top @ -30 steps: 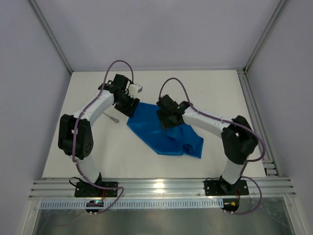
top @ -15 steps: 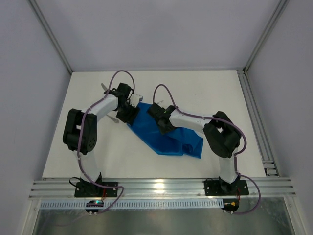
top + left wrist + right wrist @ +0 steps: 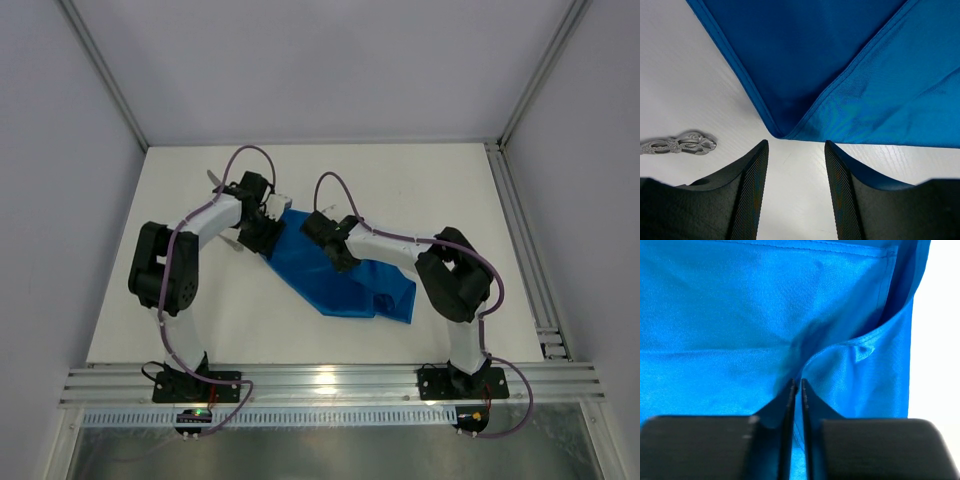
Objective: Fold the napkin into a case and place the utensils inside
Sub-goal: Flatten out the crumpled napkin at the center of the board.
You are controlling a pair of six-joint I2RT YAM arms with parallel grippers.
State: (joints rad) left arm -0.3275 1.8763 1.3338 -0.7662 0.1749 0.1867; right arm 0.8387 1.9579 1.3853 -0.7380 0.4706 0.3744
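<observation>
Napkin (image 3: 730,310) fold inside right pincer (image 3: 798,383)

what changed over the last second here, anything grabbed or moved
The right gripper moved down to the napkin and closed, pinching a raised fold of it. The left gripper shifted slightly toward a napkin corner, its jaws open just short of it, and came down. The napkin's outline and the utensil handle beside the left gripper stayed as they were.
</observation>
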